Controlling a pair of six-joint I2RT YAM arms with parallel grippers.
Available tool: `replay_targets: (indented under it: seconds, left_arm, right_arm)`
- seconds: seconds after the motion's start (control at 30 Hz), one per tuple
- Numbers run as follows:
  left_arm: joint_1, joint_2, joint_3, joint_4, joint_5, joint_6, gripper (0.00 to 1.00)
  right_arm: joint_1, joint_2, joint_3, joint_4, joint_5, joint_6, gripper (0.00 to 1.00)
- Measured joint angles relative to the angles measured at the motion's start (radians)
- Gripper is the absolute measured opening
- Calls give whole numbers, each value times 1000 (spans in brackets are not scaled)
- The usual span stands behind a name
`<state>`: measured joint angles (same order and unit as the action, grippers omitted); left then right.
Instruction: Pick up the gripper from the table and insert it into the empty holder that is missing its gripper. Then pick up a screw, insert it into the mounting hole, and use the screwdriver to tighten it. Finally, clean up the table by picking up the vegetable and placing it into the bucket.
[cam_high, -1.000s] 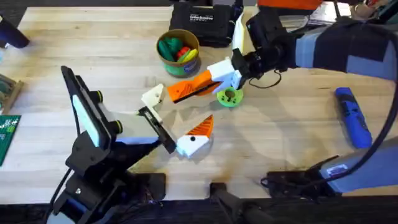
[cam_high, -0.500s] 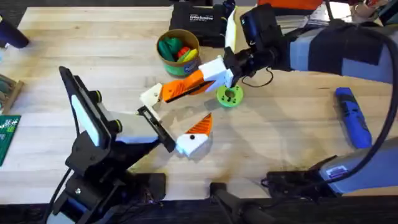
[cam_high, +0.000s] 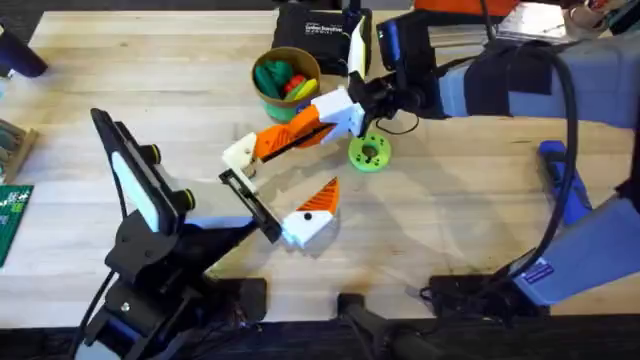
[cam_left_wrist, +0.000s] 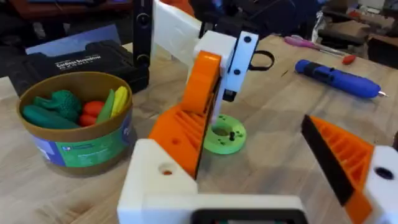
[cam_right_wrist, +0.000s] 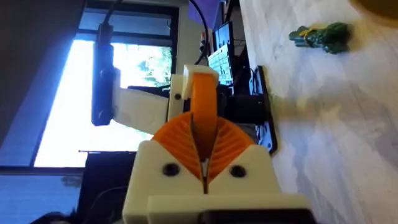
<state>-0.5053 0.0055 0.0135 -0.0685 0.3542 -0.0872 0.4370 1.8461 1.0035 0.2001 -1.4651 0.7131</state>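
Since a second ago, the right arm's jaws (cam_high: 352, 110), closed on the orange ribbed loose gripper piece (cam_high: 295, 132), are bringing it left to the left gripper's empty white holder, its end now at that holder, left of the lime-green round disc (cam_high: 369, 152). The left arm's jaws (cam_high: 300, 215) are standing open to the lower left of that disc, holding nothing. The bright-blue pen-shaped screwdriver (cam_high: 565, 185) is lying on the wooden tabletop (cam_high: 450, 220) well right of the disc, now partly hidden by the right arm.
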Motion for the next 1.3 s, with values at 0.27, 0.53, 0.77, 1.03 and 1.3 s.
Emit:
replay_targets:
  seconds: [0.27, 0.53, 0.77, 1.03, 1.3]
  left_arm:
    - [0, 0, 0, 0, 8, -4, 986]
    - [0, 0, 0, -1, 1, -14, 986]
    - [4, 0, 0, -3, -18, -32, 986]
    - [10, 8, 0, -5, -41, -53, 986]
    - [14, 3, 0, 1, -69, -26, 986]
  right_arm:
    - [48, 5, 0, 10, 1, 58, 12]
    - [80, 4, 15, 11, 43, 81, 12]
    - [89, 3, 29, 13, 112, 133, 11]
    - [100, -7, 31, 26, 195, 204, 11]
    - [115, -5, 31, 160, 212, 190, 10]
